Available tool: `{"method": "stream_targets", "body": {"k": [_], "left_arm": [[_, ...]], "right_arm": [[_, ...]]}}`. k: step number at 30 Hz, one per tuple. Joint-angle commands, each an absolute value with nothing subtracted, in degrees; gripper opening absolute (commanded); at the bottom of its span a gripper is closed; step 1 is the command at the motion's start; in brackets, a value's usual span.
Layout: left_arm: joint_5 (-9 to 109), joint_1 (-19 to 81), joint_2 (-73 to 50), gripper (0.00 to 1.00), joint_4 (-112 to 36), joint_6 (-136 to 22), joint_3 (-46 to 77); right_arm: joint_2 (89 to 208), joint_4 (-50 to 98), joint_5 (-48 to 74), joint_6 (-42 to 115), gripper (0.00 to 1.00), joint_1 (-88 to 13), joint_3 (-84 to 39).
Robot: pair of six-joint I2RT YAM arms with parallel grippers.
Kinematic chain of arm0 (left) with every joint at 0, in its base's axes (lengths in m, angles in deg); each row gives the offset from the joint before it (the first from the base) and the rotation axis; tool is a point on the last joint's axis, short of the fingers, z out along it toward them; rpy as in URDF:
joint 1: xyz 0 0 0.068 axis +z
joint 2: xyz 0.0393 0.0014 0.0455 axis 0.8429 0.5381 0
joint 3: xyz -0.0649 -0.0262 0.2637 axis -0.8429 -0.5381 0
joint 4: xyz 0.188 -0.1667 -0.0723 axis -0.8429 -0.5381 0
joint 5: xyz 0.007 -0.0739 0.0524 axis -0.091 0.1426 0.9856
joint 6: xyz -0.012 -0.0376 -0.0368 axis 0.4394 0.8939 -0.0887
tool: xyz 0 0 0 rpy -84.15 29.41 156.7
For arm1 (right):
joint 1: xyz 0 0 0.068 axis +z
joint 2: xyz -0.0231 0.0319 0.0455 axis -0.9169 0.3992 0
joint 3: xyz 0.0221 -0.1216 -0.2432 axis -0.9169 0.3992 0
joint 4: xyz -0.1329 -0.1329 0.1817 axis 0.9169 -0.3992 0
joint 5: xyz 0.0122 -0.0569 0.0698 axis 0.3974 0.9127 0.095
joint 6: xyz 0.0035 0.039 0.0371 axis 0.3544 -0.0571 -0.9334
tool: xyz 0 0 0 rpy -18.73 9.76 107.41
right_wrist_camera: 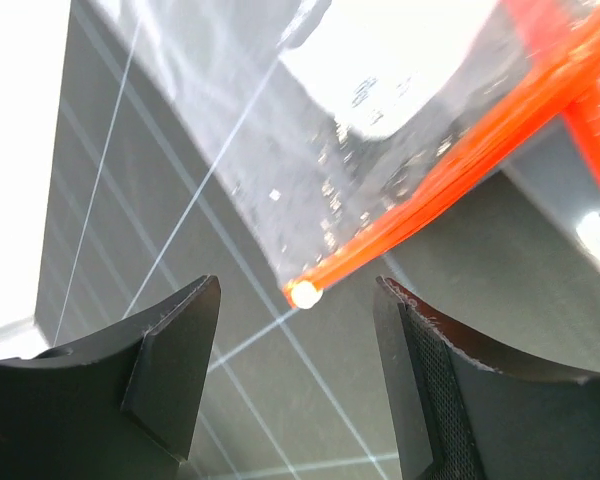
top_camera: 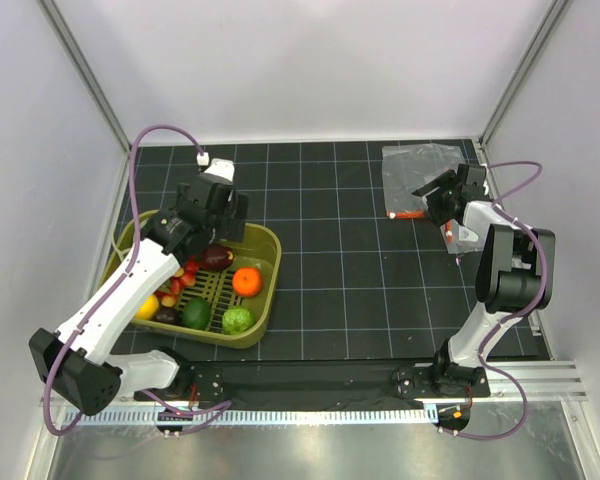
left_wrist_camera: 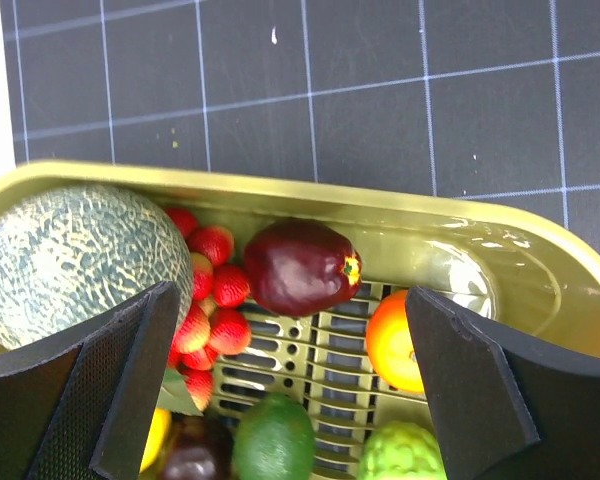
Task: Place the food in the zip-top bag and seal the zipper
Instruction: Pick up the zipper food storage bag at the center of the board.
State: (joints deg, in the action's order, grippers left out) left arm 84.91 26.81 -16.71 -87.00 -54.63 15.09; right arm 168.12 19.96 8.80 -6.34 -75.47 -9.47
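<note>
The left end effector (left_wrist_camera: pixel 290 297) hangs wide open over the olive basket (top_camera: pixel 276 262) near the left edge of the surface (top_camera: pixel 340 270), with the food (top_camera: pixel 247 281) inside it. By the far right corner, the right end effector (right_wrist_camera: pixel 298 290), jaws spread and gripping nothing, sits low at the zipper (right_wrist_camera: pixel 430 200) end of the clear zip-top bag (top_camera: pixel 420 165).

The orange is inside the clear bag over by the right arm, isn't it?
Not quite. The orange is in the olive-green basket, not in the clear bag. The bag does lie over by the right arm, but no fruit shows inside it. The top external view shows this.
</note>
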Motion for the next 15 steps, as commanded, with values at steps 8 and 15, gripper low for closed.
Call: {"method": "stream_targets", "body": {"k": [8, 15], "left_arm": [[78.75, 27.04, -17.78, 1.00, -84.88, -59.73, 16.85], [77.70, 27.04, -19.01, 1.00, -86.56, -60.96, 17.73]], "right_arm": [[169.50, 18.26, 15.69, -6.22, 0.69, -75.88, -15.87], [171.26, 17.13, 18.59, -8.94, 0.69, -75.88, -16.49]]}}
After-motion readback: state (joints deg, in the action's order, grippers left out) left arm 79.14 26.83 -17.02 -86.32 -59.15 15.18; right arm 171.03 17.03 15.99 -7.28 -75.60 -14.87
